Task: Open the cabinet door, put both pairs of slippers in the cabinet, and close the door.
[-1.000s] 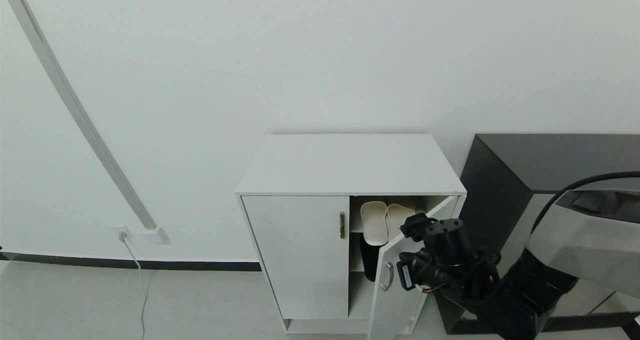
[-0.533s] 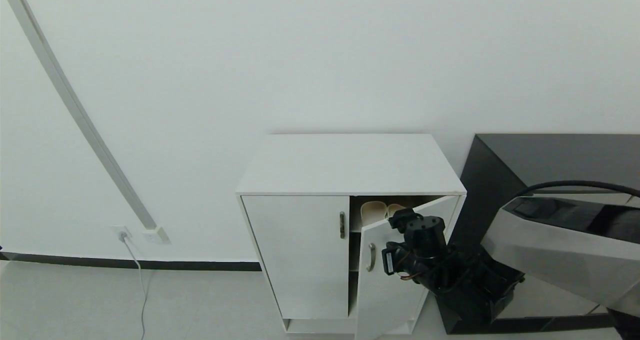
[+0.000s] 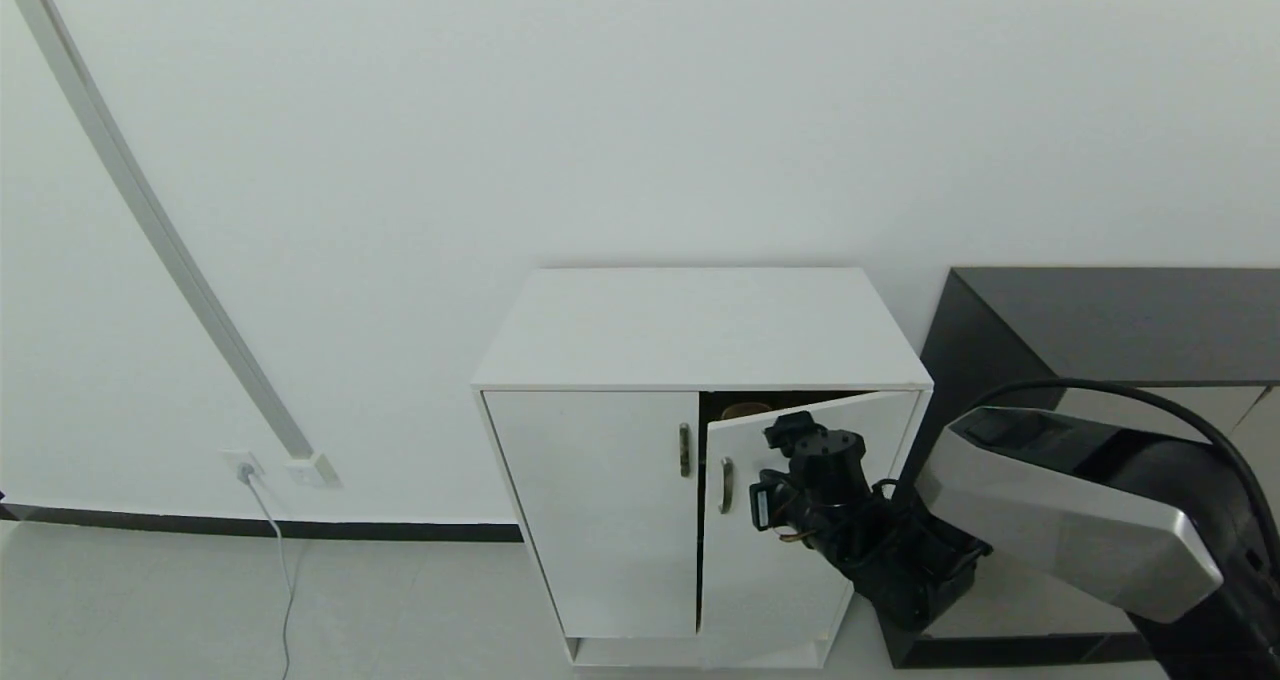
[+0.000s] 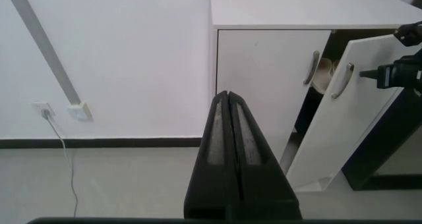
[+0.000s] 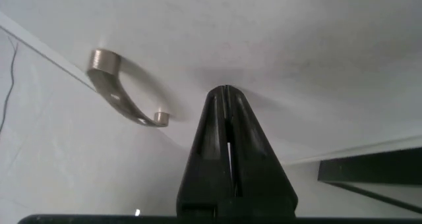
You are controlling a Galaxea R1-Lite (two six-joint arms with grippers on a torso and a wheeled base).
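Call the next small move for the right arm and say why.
Probably push the right door inward the last bit, until it sits flush with the left door. It is ajar: a dark gap shows above its top edge, with a slipper visible behind. The right gripper, shut, appears to rest on the door face beside the handle, so a short push should do.

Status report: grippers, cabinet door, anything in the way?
Right gripper shut, tips on the right cabinet door beside its handle. Left gripper shut, empty, held back. Door ajar, narrow gap; slipper visible inside. Nothing blocking the swing.
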